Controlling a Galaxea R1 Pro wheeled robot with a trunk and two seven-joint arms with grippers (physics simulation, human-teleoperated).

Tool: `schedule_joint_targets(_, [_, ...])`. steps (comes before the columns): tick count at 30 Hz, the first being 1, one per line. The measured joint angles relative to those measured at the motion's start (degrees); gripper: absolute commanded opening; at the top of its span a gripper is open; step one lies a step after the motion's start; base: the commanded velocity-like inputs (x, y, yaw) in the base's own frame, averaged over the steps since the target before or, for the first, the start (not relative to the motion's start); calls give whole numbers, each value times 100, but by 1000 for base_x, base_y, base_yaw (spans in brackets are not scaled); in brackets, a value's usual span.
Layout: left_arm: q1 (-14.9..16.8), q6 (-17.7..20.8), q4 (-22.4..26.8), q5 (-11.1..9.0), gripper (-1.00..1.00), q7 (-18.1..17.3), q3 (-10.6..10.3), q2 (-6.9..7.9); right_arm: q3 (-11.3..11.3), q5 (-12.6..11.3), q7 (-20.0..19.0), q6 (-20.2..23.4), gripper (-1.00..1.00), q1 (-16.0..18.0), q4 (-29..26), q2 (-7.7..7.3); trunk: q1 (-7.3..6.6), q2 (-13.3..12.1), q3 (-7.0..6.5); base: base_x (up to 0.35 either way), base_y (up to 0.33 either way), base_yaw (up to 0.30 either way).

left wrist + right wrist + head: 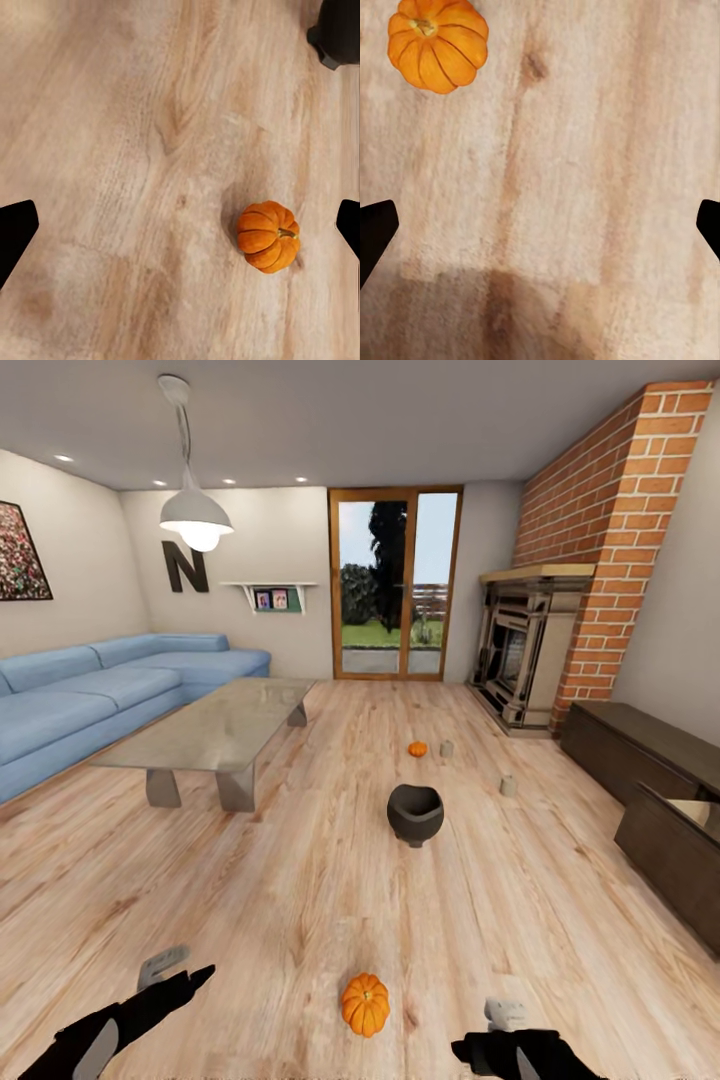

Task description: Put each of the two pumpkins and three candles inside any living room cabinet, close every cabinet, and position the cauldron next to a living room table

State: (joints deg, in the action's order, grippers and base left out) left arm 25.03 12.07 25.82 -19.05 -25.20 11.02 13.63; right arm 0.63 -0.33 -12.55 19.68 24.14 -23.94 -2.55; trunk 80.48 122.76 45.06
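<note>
My left gripper (pixel 180 225) and right gripper (pixel 540 225) hang spread and empty over the pale wood floor (pixel 300 880). Between them sits a small orange ribbed pumpkin (pixel 365 1004), stem up. Beyond stands the upright matte black cauldron (pixel 415 813), with a second pumpkin (pixel 417 748) farther off, too small for detail.

Both arms are finished in matte black with smooth, tapered housings. Each carries a light grey block-shaped module near the wrist. The left tool (pixel 200 972) and right tool (pixel 462 1048) end in black pointed fingers (pixel 16 229), visible as dark wedge shapes in the wrist views.
</note>
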Motion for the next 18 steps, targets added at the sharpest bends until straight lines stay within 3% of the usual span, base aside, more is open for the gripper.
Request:
schedule_joint_targets(3, [3,99,163,13,100,1,1,-13,0,0,0,1,100,80,17,45,0,0,28,0,0,0])
schedule_joint_targets(7, [9,805,737,23,100,14,5,-47,0,-7,0,3,100,413,290,230,0,0,64,0,0,0])
schedule_joint_targets(10, [8,969,970,23,100,11,7,-56,0,-41,-6,2,100,563,464,257,0,0,92,0,0,0])
schedule_joint_targets(14, [7,1326,1423,18,100,4,6,-142,1,-555,-17,-4,100,847,793,296,0,0,129,0,0,0])
schedule_joint_targets(16, [13,1514,1565,15,100,9,4,-200,1,-964,-8,-4,100,942,871,303,0,0,147,0,0,0])
schedule_joint_targets(18, [21,1596,1616,13,100,9,3,-274,1,-1139,-5,-6,100,993,898,306,0,0,165,0,0,0])
